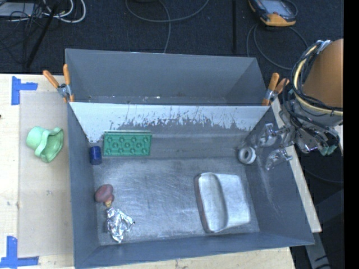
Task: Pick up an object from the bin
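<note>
My gripper [271, 147] hangs over the bin's right wall, near the back right corner. Its two metal fingers stand apart, open, with nothing between them. Just left of it a small silvery ring-shaped piece [245, 154] rests at the foot of that wall, close to the fingertips but apart from them. A pale grey folded pad [222, 201] lies on the floor below and to the left of the gripper.
A green studded plate [127, 144] and a small blue cylinder [95, 154] lie at the back left. A brownish pebble [104, 193] and a crumpled foil ball [117, 224] sit at the front left. A green toy [45, 143] lies outside the bin.
</note>
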`<state>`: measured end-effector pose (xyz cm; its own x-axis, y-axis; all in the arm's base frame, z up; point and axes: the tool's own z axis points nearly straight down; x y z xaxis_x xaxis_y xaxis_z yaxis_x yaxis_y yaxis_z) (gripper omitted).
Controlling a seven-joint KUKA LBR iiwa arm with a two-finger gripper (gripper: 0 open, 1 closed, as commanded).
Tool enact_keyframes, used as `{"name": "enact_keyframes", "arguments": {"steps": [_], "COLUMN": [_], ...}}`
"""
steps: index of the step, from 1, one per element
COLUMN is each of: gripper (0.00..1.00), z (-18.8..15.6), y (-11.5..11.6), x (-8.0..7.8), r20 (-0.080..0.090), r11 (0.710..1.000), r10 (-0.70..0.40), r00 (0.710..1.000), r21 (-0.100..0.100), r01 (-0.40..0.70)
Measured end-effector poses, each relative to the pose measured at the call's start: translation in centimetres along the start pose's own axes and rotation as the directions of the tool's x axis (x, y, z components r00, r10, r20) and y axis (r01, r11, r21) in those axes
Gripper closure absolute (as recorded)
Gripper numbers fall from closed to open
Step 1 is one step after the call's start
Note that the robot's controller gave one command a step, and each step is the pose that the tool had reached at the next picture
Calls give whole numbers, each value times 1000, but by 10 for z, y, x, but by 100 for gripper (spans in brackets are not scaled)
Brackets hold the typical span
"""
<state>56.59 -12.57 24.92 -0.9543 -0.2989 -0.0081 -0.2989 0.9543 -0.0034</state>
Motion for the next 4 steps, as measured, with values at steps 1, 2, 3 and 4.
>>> {"name": "enact_keyframes", "arguments": {"steps": [1, 2, 3, 4], "gripper": [0, 0, 0, 100], "z": [4, 109, 151, 153], "y": [0, 50, 59, 59], "x": [2, -32, -24, -19], "r20": [-7, -15, 3, -25], "r11": [1000, 999, 1000, 1000], "r10": [4, 48, -14, -13], "r00": [1000, 999, 1000, 1000], "r21": [-4, -9, 3, -4], "r01": [-4, -49, 14, 12]}}
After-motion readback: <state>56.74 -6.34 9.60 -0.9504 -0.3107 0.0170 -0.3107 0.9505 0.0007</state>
